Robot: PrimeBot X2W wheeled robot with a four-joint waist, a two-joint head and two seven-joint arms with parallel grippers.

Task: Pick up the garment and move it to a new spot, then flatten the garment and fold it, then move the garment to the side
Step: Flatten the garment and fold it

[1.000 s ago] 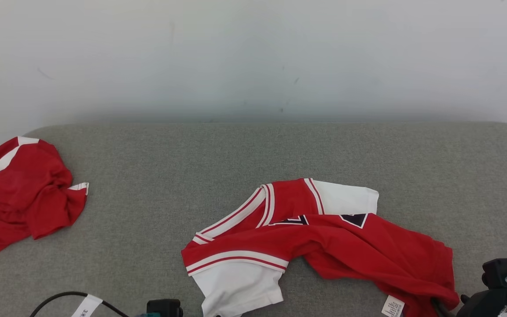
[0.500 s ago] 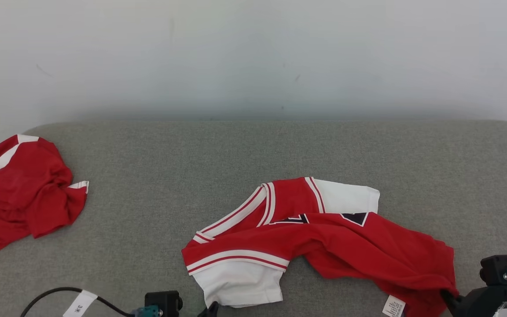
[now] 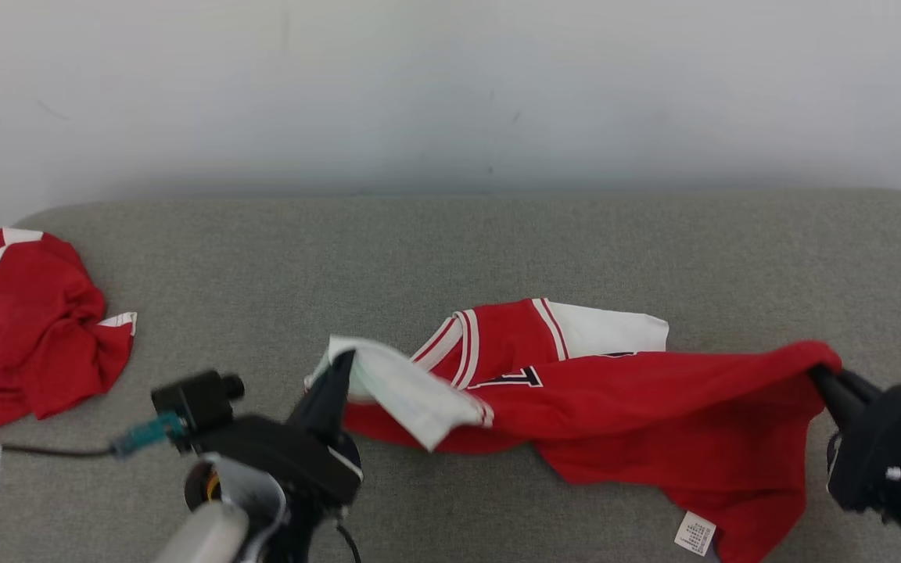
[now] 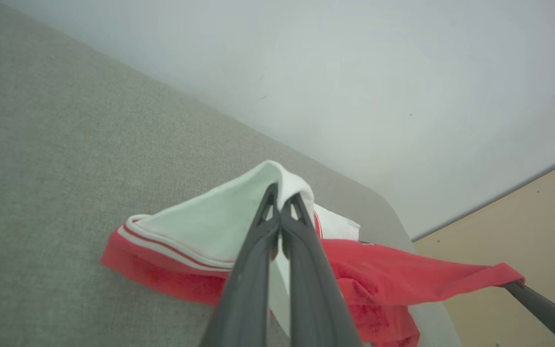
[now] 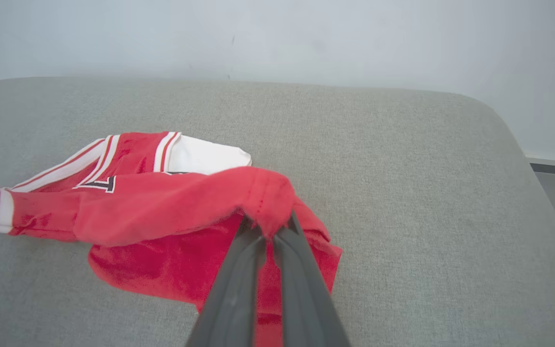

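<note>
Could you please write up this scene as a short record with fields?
surface: grey padded table
garment: red-and-white jersey, crumpled, partly on the table
left hand: shut on the jersey's white sleeve, raised
right hand: shut on the jersey's red edge, raised
other item: second red garment, bunched at the table's left end
stage: pick-up under way; not yet flattened or folded

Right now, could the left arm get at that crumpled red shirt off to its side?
Probably not yet: the left pincer is shut on the white sleeve of the jersey. The grey surface towards the crumpled red shirt looks free.
</note>
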